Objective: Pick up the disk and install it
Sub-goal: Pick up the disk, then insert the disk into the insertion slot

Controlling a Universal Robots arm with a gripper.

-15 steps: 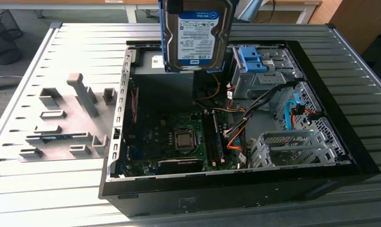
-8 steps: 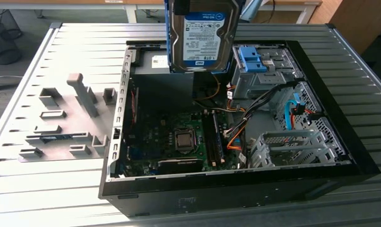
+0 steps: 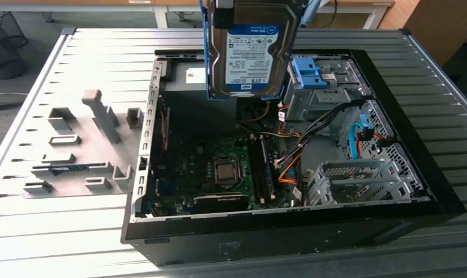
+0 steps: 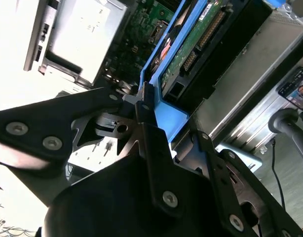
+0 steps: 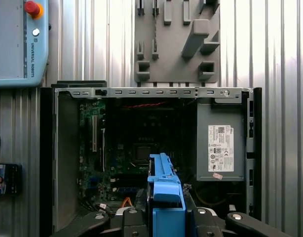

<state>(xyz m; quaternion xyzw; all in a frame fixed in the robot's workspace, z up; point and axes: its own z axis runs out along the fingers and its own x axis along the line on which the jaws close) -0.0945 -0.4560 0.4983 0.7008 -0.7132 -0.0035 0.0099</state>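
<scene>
**Disk up in the air over the open case, not seated yet**

Exterior view: the disk (image 3: 253,52) hangs upright above the computer case (image 3: 442,202), over the case's far half. Its label side faces the camera and blue rails run down both long edges. As far as I can see it touches nothing inside the case. The motherboard (image 3: 218,174) lies on the case floor. A bright blue latch piece (image 3: 307,72) sits at the case's far end toward the exterior view's right, with a metal drive cage (image 3: 357,179) nearer the camera. A grey fixture plate (image 3: 79,150) lies on the slatted table (image 3: 102,58) just beside the case, on the exterior view's left.

Second wrist view: the gripper (image 4: 144,98) has its black fingers (image 4: 147,123) pinching the blue rail at the end of the disk (image 4: 191,49). The green circuit-board side is showing, with the case interior beyond it.

First wrist view: this one looks straight down into the case. The disk's (image 5: 165,187) blue end sticks out between the fingers of the gripper (image 5: 166,219), above the case interior. A grey power supply (image 5: 220,143) fills one corner of the case, and a teach pendant (image 5: 18,44) lies outside the case.
</scene>
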